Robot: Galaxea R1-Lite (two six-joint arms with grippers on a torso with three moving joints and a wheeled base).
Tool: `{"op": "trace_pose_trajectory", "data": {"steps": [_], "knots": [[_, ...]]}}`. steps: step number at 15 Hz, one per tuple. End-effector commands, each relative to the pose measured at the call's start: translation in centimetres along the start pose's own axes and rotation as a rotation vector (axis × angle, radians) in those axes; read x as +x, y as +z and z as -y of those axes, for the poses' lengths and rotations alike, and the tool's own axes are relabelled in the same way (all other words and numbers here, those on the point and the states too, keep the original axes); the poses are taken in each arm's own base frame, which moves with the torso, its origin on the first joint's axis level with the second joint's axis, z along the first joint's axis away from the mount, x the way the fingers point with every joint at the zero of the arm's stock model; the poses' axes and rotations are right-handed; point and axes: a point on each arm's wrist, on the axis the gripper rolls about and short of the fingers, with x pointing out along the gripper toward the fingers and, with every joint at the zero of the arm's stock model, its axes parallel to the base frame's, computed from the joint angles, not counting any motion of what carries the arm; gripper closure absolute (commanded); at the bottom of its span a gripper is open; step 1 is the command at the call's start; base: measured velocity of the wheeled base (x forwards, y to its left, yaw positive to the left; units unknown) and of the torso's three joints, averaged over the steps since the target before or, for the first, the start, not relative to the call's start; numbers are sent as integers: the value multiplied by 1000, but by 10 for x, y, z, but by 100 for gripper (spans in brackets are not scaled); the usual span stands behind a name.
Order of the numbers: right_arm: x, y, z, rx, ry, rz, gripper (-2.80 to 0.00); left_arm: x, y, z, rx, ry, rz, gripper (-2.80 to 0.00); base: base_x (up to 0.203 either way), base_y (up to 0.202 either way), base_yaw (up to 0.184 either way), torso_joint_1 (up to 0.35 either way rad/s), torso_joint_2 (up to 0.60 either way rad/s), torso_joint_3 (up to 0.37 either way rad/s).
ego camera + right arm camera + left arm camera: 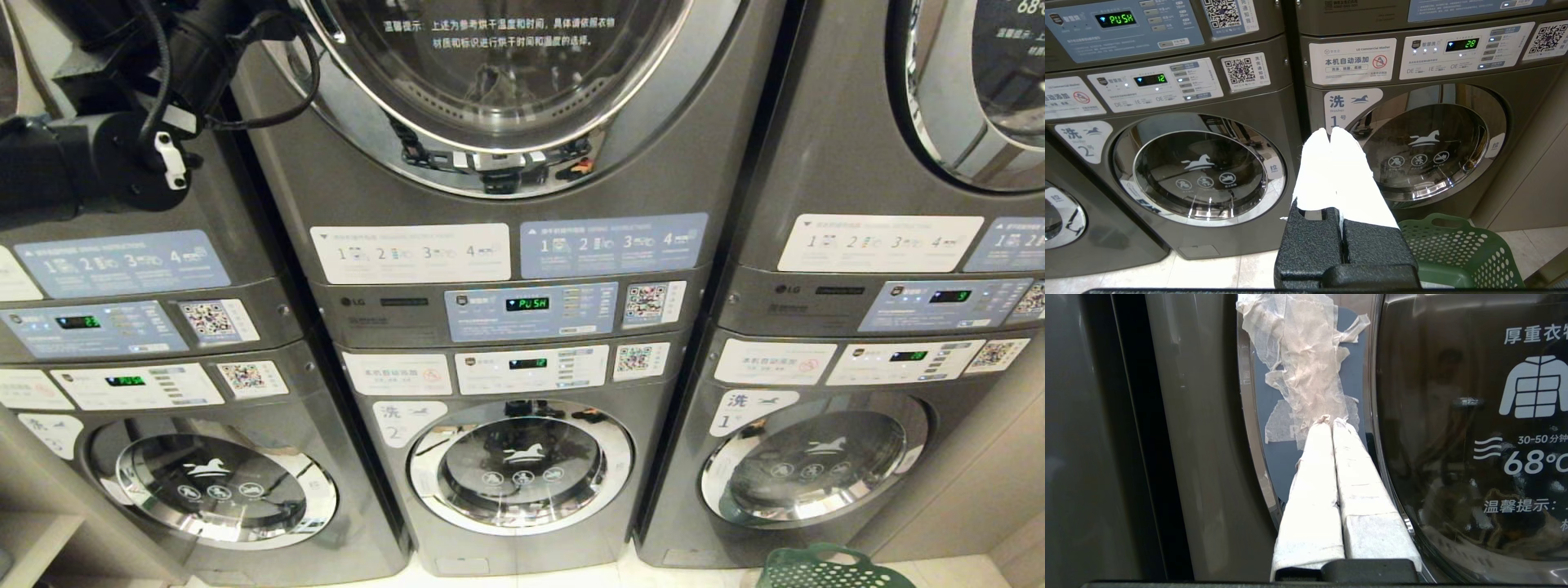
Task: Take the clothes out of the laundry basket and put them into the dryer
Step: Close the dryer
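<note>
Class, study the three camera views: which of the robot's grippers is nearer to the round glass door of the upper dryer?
Left. The left gripper is raised right beside the round glass dryer door, fingers together. The right gripper hangs low, facing the washers, above the green plastic laundry basket.

Closed dryer door (1474,437) blocks the drum — left gripper (1331,421) alongside.

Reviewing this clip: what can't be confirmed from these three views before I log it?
- Laundry basket contents: the right wrist view shows its rim and wall only; the right gripper and the frame edge cut it off.
- Dryer door latch state: the head view crops its top, and the left arm covers the left edge.
- Left gripper contact with the taped patch: cannot tell whether touching.
</note>
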Motion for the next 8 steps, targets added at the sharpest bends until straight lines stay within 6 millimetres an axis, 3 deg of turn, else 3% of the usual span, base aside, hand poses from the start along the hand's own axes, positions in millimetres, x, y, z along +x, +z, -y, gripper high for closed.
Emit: {"op": "trace_pose_trajectory", "data": {"steps": [1,8], "knots": [[0,0,0,1,0,2,0,1,-5,1,3,0,-3,0,0,0,0,0,0,0],[0,0,0,1,0,2,0,6,-53,11,46,-10,-46,0,0,0,0,0,0,0]]}}
